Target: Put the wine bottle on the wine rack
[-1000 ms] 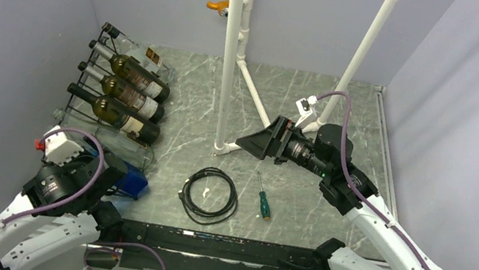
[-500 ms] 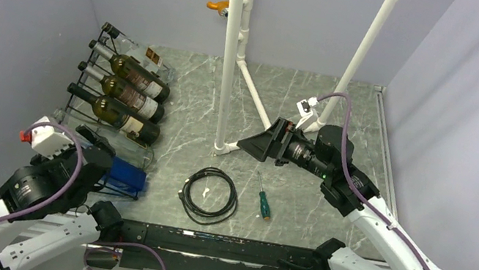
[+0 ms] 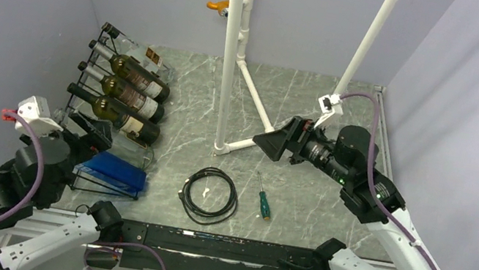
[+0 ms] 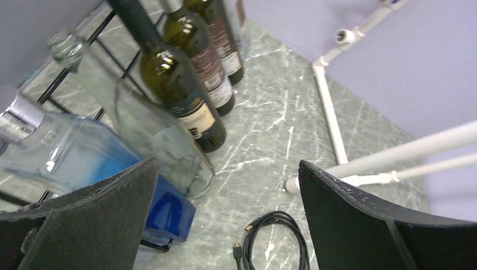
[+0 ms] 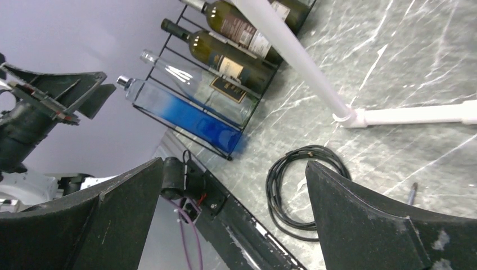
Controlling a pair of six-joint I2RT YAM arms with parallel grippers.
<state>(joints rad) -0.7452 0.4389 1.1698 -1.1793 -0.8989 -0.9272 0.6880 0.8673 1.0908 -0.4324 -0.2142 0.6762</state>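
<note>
The black wire wine rack point(image 3: 86, 88) stands at the left wall and holds several bottles lying slanted. Three dark wine bottles point(image 3: 126, 95) lie on its middle tiers, with a clear bottle point(image 3: 121, 147) below them. A blue square bottle point(image 3: 113, 171) lies on the lowest tier, also seen in the left wrist view point(image 4: 73, 152) and the right wrist view point(image 5: 185, 112). My left gripper point(image 3: 94, 132) is open and empty, raised just near-left of the rack, touching nothing. My right gripper point(image 3: 278, 145) is open and empty, held in the air at the right and pointing left.
A white pipe frame point(image 3: 230, 52) stands mid-table, its foot near my right gripper. A coiled black cable point(image 3: 209, 195) and a green-handled screwdriver point(image 3: 263, 204) lie on the marble top near the front. Grey walls close in the left, back and right.
My left arm has risen, uncovering more of the blue bottle on the rack. My right arm has shifted a little right and back.
</note>
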